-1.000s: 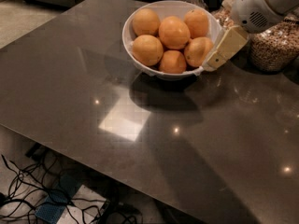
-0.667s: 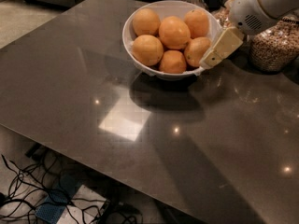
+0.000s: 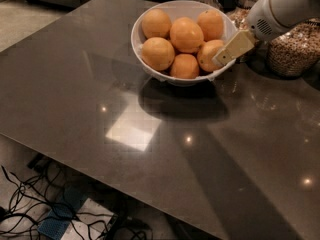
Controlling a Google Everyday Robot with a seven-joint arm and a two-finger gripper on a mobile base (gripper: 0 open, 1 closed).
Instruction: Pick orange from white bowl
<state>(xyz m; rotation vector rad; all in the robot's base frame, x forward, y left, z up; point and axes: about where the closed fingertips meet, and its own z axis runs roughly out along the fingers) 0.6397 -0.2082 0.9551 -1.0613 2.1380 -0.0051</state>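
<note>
White robot arm ending in a cream gripper.
The arm [image 3: 287, 6] is a smooth, rounded white shell with a thin dark seam around it and a small grey speckled patch near its end; the gripper [image 3: 225, 55], flat, tan and tapering, sits at the right rim of the white bowl [image 3: 175, 2].

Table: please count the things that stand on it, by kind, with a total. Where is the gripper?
Oranges: 6, all in the bowl
White bowl: 1
Glass jars: at least 2, partly hidden
Total: at least 9
The gripper is at the bowl's right rim, beside an orange.
</note>
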